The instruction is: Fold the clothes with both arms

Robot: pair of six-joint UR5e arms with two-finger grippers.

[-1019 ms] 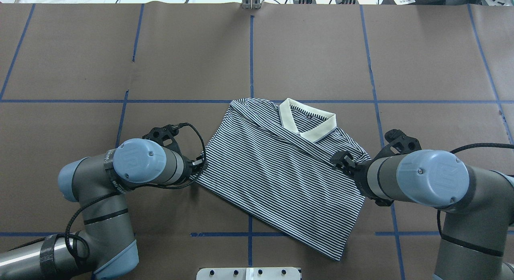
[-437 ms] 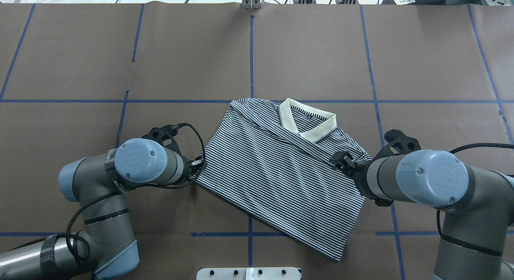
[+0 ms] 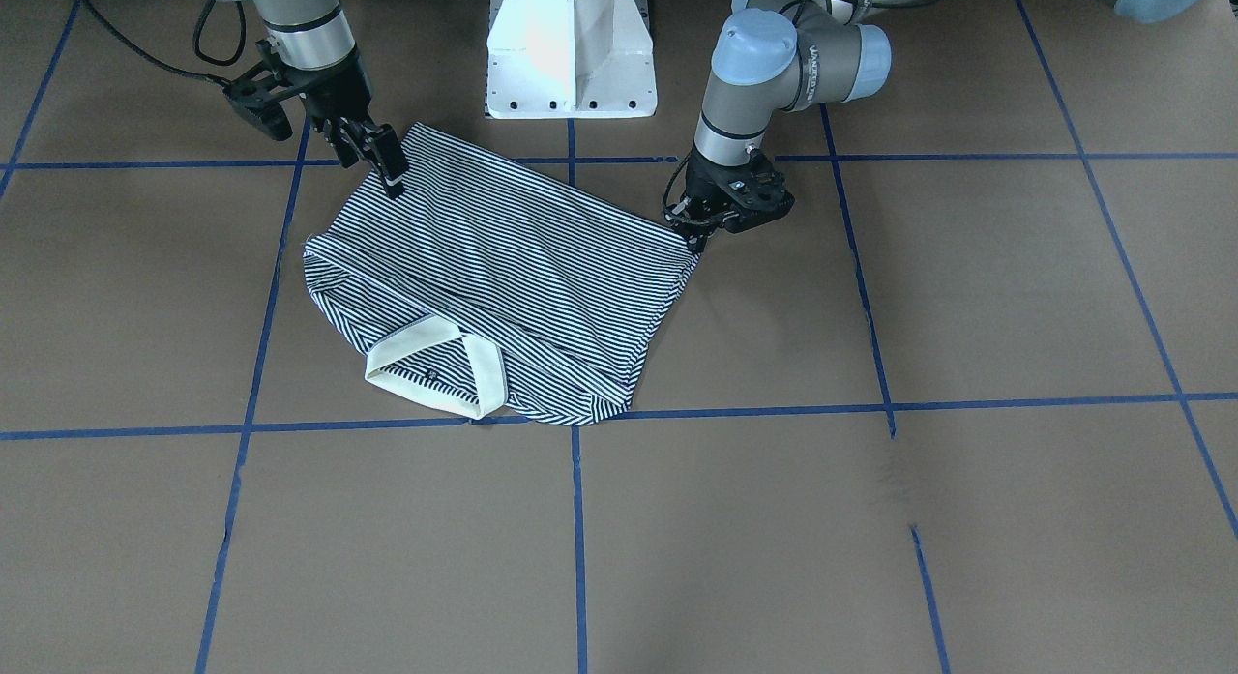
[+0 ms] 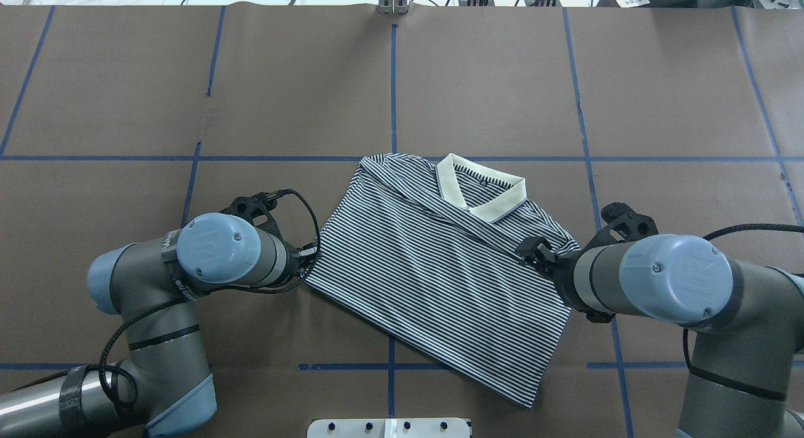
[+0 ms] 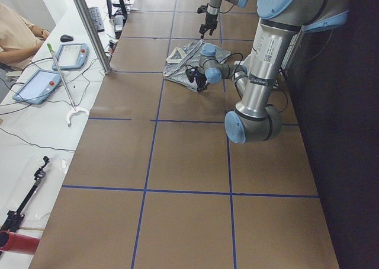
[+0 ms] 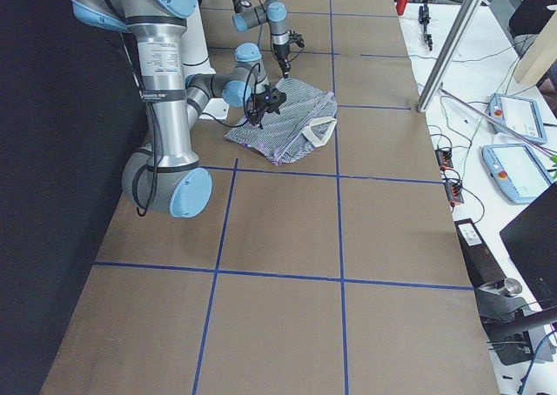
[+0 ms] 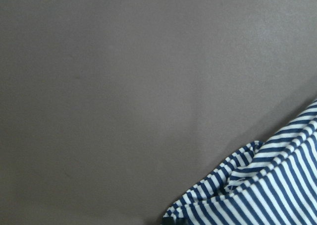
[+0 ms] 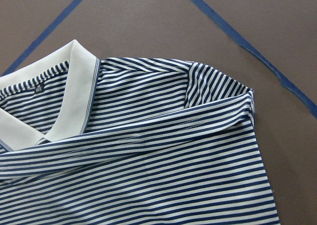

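You have one polo shirt (image 4: pixel 433 281) on the table (image 4: pixel 502 80), and it carries one cream collar (image 4: pixel 480 190). Two arms flank the shirt: the left arm (image 4: pixel 157 287) on one side and the right arm (image 4: pixel 691 281) on the other. That gives you two grippers, the left gripper (image 3: pixel 694 234) at one shirt corner and the right gripper (image 3: pixel 390 171) at another. One white pedestal (image 3: pixel 571 45) stands near the shirt, on the robot's side. Well apart from the shirt, on the white bench (image 5: pixel 35 133), you can count two pendants, a far pendant (image 5: pixel 71 54) and a near pendant (image 5: pixel 37 85), and one person (image 5: pixel 18 32) sits beside them.
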